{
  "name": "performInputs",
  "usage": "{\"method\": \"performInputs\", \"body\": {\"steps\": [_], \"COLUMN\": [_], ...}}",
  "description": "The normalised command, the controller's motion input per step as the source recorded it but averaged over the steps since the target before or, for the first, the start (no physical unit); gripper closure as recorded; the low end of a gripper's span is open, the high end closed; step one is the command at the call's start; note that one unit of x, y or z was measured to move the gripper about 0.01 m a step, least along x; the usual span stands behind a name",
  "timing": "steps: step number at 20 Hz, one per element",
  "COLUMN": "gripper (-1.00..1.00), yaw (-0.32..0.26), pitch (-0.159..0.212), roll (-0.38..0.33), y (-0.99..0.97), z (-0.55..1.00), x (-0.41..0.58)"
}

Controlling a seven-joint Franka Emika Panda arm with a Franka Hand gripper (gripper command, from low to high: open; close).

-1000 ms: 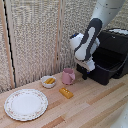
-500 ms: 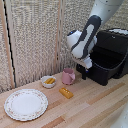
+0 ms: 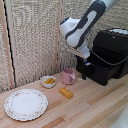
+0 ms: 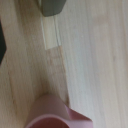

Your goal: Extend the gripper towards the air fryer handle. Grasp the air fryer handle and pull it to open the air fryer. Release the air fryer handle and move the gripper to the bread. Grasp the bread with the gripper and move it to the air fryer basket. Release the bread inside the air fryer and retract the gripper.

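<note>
While the air fryer basket [image 3: 102, 67] stands pulled out, the gripper [image 3: 88, 61], wide open, hangs near its handle; next, travel toward the bread [image 3: 66, 92] at seven o'clock.

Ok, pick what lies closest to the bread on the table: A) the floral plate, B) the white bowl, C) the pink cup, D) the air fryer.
C: in the exterior view the bread lies just in front of the pink cup, nearer than anything else.
</note>
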Motion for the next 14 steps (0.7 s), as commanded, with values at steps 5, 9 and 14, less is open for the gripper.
{"method": "performInputs", "body": {"steps": [5,9,14], "gripper": [-1.0,-1.0,-1.0], "yaw": [0.077,0.186,0.237], "pitch": [-0.089,-0.044,0.084], "roll": [0.138,0.192,0.106], "y": [0.42,0.18,0.11], "z": [0.52,0.29,0.07], "x": [-0.511,-0.245,-0.141]}}
